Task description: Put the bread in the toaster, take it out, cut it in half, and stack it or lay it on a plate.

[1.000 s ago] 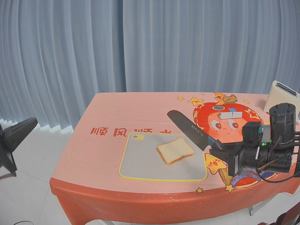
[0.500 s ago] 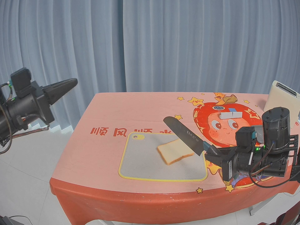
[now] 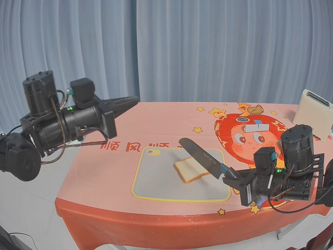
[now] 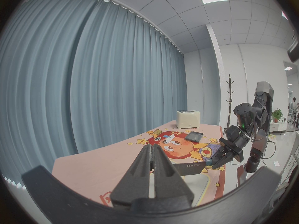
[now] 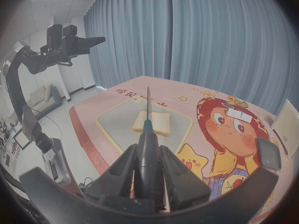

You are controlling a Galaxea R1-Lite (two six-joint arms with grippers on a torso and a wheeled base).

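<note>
Right gripper (image 3: 231, 173) low over the near right part of the table (image 3: 114, 164), forearm lying almost level, pointing left and slightly away. Fingers clamped around the handle of the knife (image 3: 201, 156). Blade reaching out above the cutting board (image 3: 156, 181), slanting across the far right part of the bread (image 3: 189, 169), tip near the board's far edge. From the right wrist, knife (image 5: 148, 109) seen edge-on, lined up over the middle of the slice (image 5: 158, 122); cannot tell whether steel meets crumb.

Left gripper (image 3: 133, 100) raised well above the table's far left corner, arm stretched level, pointing right. Fingers pressed together with nothing between them, plain in the left wrist view (image 4: 152, 150).

Single slice of bread flat on the grey, yellow-rimmed cutting board (image 5: 118, 122), right of its centre, whole. Board near the table's front edge.

Toaster (image 3: 315, 113) upright at the far right edge; inside of its slot hidden. Dark square plate (image 5: 269, 153) near it on the cloth, between toaster and right arm.
</note>
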